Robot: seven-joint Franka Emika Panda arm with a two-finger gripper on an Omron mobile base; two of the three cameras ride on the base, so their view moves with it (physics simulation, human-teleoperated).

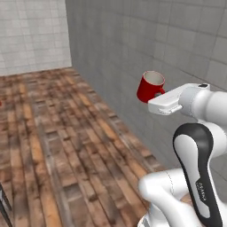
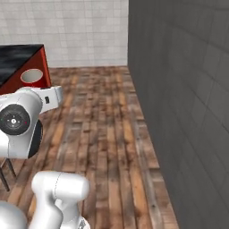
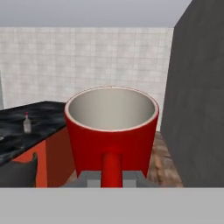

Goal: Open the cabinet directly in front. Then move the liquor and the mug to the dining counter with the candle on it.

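My gripper (image 3: pixel 111 177) is shut on the handle of the red mug (image 3: pixel 111 131), which stays upright with its pale inside showing. In the left base view the mug (image 1: pixel 150 86) hangs in the air ahead of the hand (image 1: pixel 165 103), beside the grey wall. From the right base view the mug (image 2: pixel 32 77) sits in front of the red corner of the dining counter (image 2: pixel 18 58). The liquor (image 3: pixel 27 123), a small bottle with a red cap, stands on the black marble dining counter (image 3: pixel 48 116) to the left, well beyond the mug. The cabinet and the candle are out of view.
A tall dark grey wall (image 1: pixel 177 44) runs along the right side, close to the arm. White tiles (image 2: pixel 80 31) cover the back wall. Open wooden floor (image 1: pixel 66 133) lies ahead. Thin dark legs (image 1: pixel 4 206) stand at the lower left, and a dark rounded shape (image 3: pixel 17 173) is near the counter's base.
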